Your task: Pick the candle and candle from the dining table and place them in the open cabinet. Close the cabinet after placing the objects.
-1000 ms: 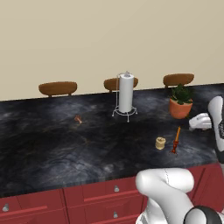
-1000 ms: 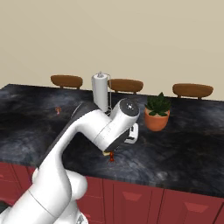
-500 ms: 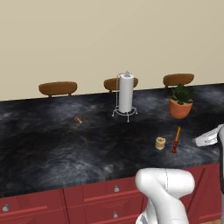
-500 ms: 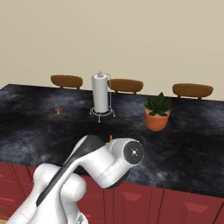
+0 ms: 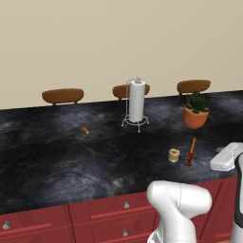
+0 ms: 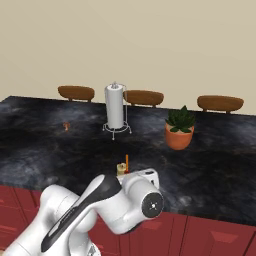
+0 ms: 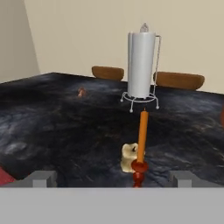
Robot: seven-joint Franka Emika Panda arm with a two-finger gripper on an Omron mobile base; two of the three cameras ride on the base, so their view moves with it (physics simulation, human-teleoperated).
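Dropping low at the bench (image 7: 52, 113) edge, the gripper (image 7: 111, 179) now faces the taper candle (image 7: 141, 144) straight ahead. Its jaws stand apart, not yet around the taper; the jar candle (image 7: 128, 158) sits just behind.

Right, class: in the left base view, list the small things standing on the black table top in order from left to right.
Tiny reddish-brown lump → paper towel holder → squat jar candle → orange taper candle → potted plant.
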